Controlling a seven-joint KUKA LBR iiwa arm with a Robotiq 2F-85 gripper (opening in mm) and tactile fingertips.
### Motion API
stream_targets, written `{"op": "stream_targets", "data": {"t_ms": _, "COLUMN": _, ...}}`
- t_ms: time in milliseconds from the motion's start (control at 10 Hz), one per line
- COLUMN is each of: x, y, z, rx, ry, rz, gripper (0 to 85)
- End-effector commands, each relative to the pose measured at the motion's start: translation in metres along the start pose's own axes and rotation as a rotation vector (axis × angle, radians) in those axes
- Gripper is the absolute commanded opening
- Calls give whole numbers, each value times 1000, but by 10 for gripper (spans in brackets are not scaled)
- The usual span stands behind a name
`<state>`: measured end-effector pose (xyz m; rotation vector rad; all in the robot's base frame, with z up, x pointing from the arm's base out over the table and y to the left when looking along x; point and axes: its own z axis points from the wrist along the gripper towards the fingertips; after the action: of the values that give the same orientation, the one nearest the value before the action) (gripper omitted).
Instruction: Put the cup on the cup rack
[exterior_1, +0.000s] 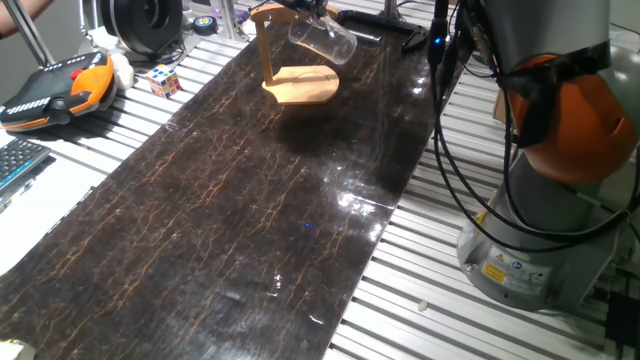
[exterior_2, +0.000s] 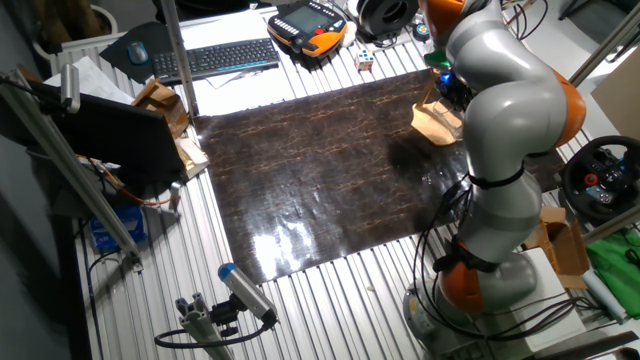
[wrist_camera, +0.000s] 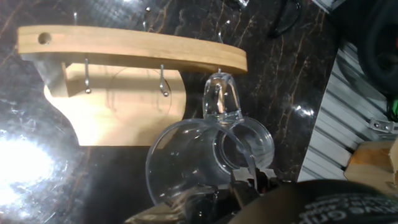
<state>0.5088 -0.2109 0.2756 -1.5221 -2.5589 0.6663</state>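
Note:
The cup (wrist_camera: 205, 155) is clear plastic and hangs tilted in the air, mouth toward the hand camera. It has a clear loop handle (wrist_camera: 221, 96), whose top reaches the underside of the cup rack's curved wooden arm (wrist_camera: 130, 50) at the rightmost metal hook. My gripper (wrist_camera: 252, 182) is shut on the cup's rim at the near side. In one fixed view the cup (exterior_1: 322, 40) hangs above the rack's oval base (exterior_1: 300, 86), just right of the post (exterior_1: 263, 50). In the other fixed view the rack (exterior_2: 437, 118) is partly hidden behind the arm.
Two free metal hooks (wrist_camera: 87, 78) hang under the arm to the left. A Rubik's cube (exterior_1: 165, 80), an orange-black pendant (exterior_1: 55, 90) and a keyboard (exterior_2: 215, 58) lie beside the dark mat (exterior_1: 250, 220). The robot base (exterior_1: 530, 250) and cables (exterior_1: 450, 130) stand to the right.

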Motion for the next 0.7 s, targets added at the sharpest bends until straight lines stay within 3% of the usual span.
{"op": "stream_targets", "data": {"t_ms": 0, "x": 0, "y": 2, "z": 0, "rx": -2, "ry": 5, "rz": 0, "gripper": 157}}
{"op": "stream_targets", "data": {"t_ms": 600, "x": 0, "y": 8, "z": 3, "rx": -18, "ry": -3, "rz": -3, "gripper": 167}}
